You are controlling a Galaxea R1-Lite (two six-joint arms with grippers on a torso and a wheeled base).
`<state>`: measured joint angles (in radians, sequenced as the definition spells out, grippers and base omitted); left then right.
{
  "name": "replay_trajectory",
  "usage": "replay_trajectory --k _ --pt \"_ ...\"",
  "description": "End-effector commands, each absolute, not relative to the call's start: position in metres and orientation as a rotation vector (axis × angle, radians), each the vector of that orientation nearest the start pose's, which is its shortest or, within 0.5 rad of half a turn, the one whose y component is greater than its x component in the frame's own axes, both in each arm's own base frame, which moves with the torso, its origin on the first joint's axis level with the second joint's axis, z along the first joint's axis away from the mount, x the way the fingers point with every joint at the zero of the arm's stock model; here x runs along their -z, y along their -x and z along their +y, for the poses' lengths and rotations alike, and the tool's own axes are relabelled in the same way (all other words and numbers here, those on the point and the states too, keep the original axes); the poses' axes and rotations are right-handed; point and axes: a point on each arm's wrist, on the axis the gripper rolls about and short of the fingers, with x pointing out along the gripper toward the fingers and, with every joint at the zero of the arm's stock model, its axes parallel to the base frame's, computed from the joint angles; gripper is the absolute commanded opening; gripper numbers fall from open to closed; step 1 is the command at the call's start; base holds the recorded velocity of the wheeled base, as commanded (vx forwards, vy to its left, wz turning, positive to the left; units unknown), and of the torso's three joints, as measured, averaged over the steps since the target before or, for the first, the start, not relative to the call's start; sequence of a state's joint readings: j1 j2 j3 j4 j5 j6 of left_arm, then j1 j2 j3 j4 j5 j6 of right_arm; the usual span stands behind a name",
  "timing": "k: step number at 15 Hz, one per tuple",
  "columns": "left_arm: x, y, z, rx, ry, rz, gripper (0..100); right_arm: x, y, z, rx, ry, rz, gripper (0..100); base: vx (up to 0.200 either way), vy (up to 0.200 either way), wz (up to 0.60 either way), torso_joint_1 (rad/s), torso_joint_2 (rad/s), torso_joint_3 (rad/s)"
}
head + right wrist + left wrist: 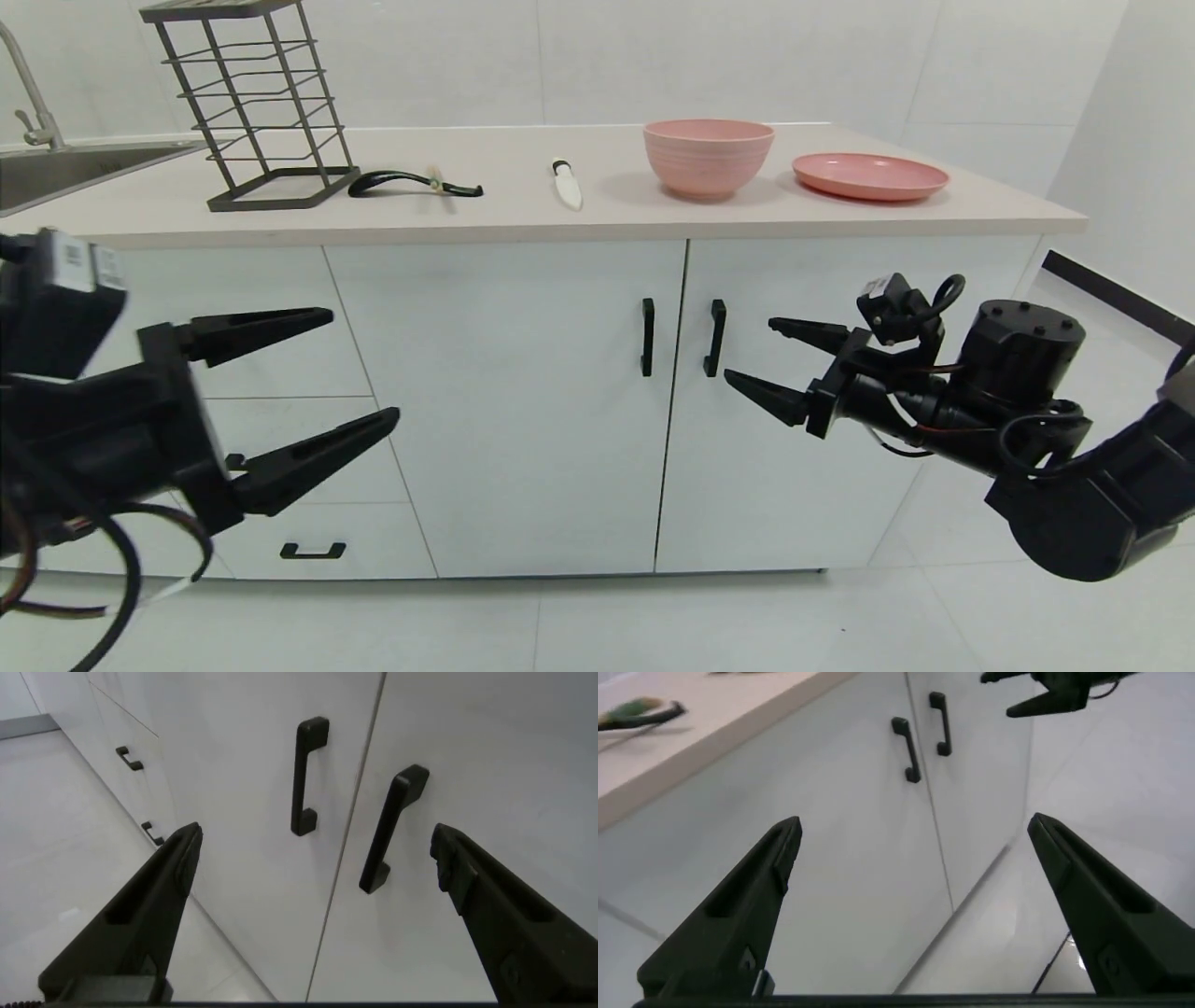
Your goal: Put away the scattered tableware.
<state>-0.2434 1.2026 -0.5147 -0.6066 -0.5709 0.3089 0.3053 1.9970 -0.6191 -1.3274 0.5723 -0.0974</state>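
Observation:
On the countertop (523, 210) stand a pink bowl (708, 155) and, to its right, a pink plate (870, 175). A white knife with a black handle (566, 183) lies left of the bowl, and a black-handled utensil (414, 182) lies beside a black wire dish rack (261, 103). Both arms hang below counter height in front of the white cabinets. My left gripper (364, 366) is open at the left, before the drawers. My right gripper (750, 353) is open, its tips close to the two black door handles (350, 821). Nothing is held.
A steel sink (65, 168) with a tap sits at the counter's far left. The cabinet front has two doors with vertical handles (680, 337) and drawers with a low handle (313, 551). Pale tiled floor spreads in front.

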Motion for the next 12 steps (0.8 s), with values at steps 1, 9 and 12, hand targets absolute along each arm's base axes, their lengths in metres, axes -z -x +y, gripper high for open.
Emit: replay_trajectory --k 1,9,12 --pt "-0.202 -0.205 -0.074 0.891 -0.270 0.028 100 -0.104 -0.315 0.111 -0.880 0.083 0.027 100 0.000 0.000 0.00 0.000 0.00 0.000" --pt "-0.155 -0.270 -0.141 1.187 -0.290 -0.036 100 -0.080 -0.331 0.119 -0.933 0.119 0.034 100 0.000 0.000 0.00 0.000 0.00 0.000" --pt "-0.139 -0.295 -0.179 1.251 -0.292 -0.055 100 -0.080 -0.335 0.119 -0.926 0.121 0.025 100 0.000 0.000 0.00 0.000 0.00 0.000"
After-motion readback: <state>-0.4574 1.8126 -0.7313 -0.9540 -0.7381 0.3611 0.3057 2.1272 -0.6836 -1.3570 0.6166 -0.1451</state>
